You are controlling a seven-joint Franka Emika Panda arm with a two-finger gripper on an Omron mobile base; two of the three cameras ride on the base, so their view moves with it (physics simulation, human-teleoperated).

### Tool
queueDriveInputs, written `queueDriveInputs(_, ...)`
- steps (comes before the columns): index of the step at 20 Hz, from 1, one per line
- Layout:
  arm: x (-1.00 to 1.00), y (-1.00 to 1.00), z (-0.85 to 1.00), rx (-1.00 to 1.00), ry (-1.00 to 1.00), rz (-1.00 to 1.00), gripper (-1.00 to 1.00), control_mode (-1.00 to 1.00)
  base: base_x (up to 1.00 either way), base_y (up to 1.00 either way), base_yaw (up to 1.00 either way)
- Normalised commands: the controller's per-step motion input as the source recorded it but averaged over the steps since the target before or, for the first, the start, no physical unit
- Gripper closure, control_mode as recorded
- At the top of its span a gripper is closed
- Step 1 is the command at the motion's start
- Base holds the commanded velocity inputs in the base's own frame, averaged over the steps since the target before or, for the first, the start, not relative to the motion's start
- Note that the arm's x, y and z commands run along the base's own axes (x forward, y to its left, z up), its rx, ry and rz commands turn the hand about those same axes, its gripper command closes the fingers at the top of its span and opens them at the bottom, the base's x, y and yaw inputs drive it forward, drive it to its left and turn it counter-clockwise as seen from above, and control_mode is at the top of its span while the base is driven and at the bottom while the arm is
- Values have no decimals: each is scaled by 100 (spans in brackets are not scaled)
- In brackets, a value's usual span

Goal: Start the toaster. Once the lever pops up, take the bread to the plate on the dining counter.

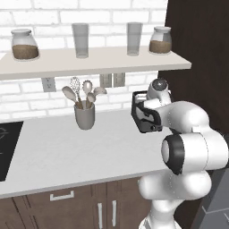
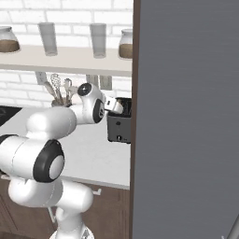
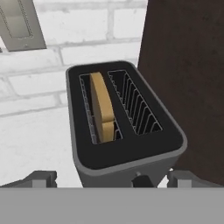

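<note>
The black toaster (image 3: 127, 148) stands on the white counter against the brick wall, hard up to a dark tall panel. The bread (image 3: 103, 109), a tan slice, stands on edge in its left slot; the right slot is empty. A small dark lever (image 3: 139, 176) juts from the near end. My gripper (image 3: 113, 178) hangs open just above and in front of that end, its fingertips (image 3: 41, 178) spread narrower than the toaster, holding nothing. From the base, the toaster (image 1: 144, 117) (image 2: 119, 127) is partly covered by my hand. The plate and dining counter are out of view.
A grey utensil cup (image 1: 85, 115) with spoons stands left of the toaster. Above is a shelf (image 1: 89, 62) with jars and glasses. A dark tall cabinet (image 1: 197, 49) walls off the right side. A black cooktop (image 1: 6, 147) lies far left. Wall outlets (image 1: 112, 79) sit behind.
</note>
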Motion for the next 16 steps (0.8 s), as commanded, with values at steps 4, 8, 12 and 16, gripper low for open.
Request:
queueDriveInputs(4, 23, 0, -8, 0, 0, 0, -100, -100, 0, 0, 0)
queueDriveInputs(8, 20, 0, -8, 0, -1, 0, -100, -100, 0, 0, 0)
queueDriveInputs(12, 18, 0, -10, 0, 0, 0, -100, -100, 0, 0, 0)
queueDriveInputs(16, 14, -3, -10, 0, 0, 0, -100, -100, 0, 0, 0)
